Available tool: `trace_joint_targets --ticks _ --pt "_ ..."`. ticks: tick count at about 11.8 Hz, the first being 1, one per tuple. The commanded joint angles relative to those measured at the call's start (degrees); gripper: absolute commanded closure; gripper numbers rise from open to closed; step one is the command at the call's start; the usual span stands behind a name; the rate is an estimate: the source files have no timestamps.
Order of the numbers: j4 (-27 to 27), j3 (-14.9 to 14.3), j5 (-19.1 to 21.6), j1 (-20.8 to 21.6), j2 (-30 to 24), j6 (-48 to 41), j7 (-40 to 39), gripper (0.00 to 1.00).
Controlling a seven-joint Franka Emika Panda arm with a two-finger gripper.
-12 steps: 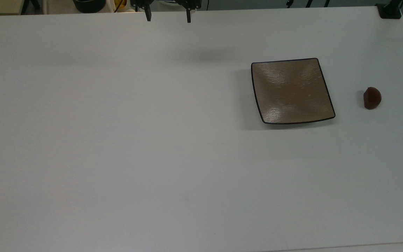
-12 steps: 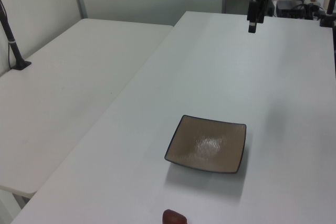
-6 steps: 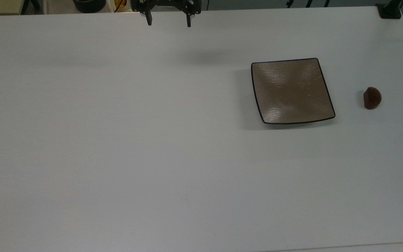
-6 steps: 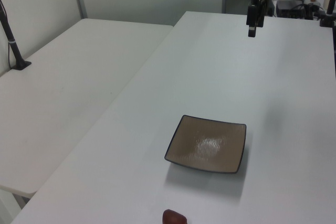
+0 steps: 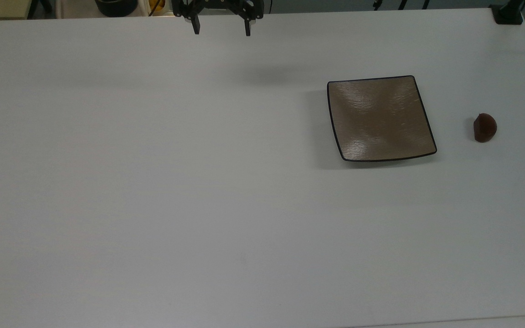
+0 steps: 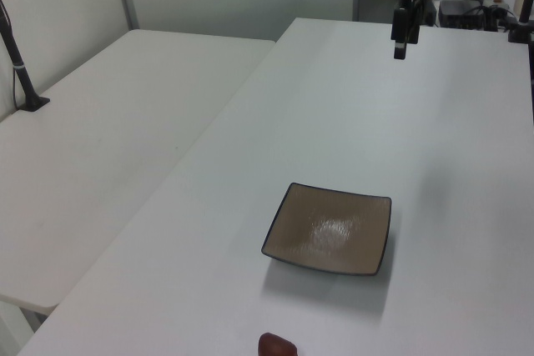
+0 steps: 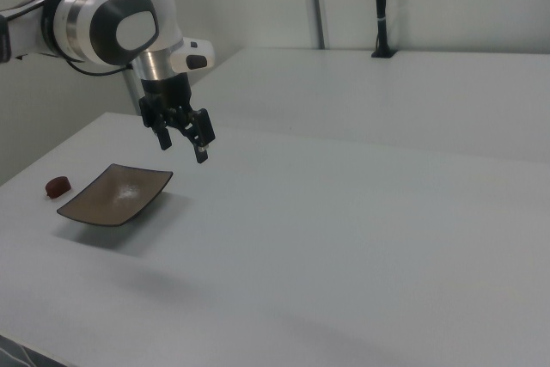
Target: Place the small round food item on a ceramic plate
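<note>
On the white table (image 5: 153, 182), the small round food item (image 5: 485, 127) is sitting by itself just beside the ceramic plate (image 5: 379, 119), not touching it, while the gripper (image 5: 222, 32) is hanging in the air well apart, its fingers spread wide and holding nothing.

Hand (image 5: 221, 31) hangs w/ fingers spread above the counter (image 5: 153, 182) at its far edge in the top view. Bare counter all round the ceramic plate (image 5: 379, 119); open gap btwn plate & small round food item (image 5: 485, 127), which sits apart near the counter's right edge in the top view.
</note>
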Motion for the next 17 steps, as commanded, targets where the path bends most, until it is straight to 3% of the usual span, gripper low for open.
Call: trace_joint_targets --ticks 1,6,13,17 --pt "-0.3 3.6 1.4 0.2 2.7 7.8 7.3 0.0" --pt "7.2 10.2 1.6 3.1 11.4 12.4 18.5 0.0" --pt "18.7 10.6 0.6 17.2 23.8 17.2 26.3 0.0" --pt "21.7 10.1 -4.2 25.1 28.8 23.6 32.8 0.0"
